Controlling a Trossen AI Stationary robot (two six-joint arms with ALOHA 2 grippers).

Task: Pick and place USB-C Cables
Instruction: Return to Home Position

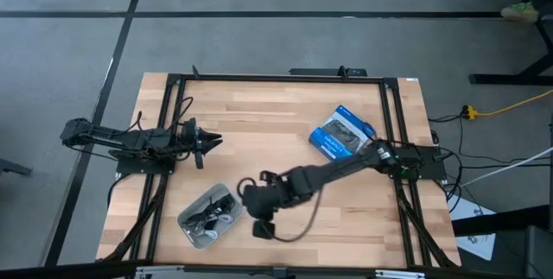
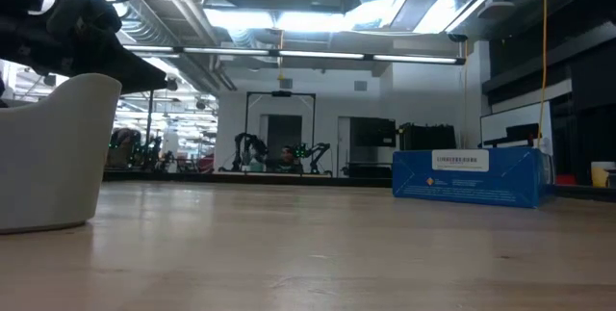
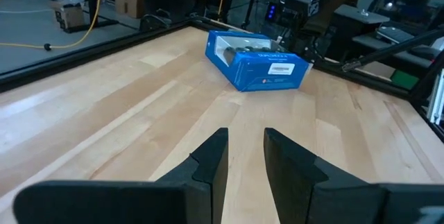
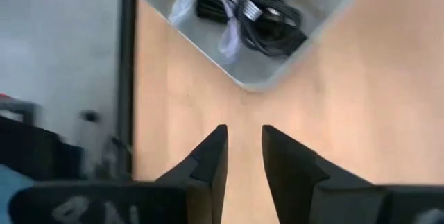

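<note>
a: pale wood tabletop under both arms, and the cables lie heaped in the bin, black and silvery strands mixed together.
b: right gripper hangs just short of that bin, fingers a narrow gap apart, nothing between them. left gripper waits over at its own side, same narrow gap, empty, facing the blue box.
a: how would those cables handle, you reckon?
b: light and limp, i'd say. thin, no stiffness, likely to sag off the fingers. and tangled as they are, lifting one could drag its neighbours up.
a: so where to take hold?
b: across the thick of a bundle, where the loops double up, not a stray end. a plug body would do too, though i can't pick one out clearly.
</note>
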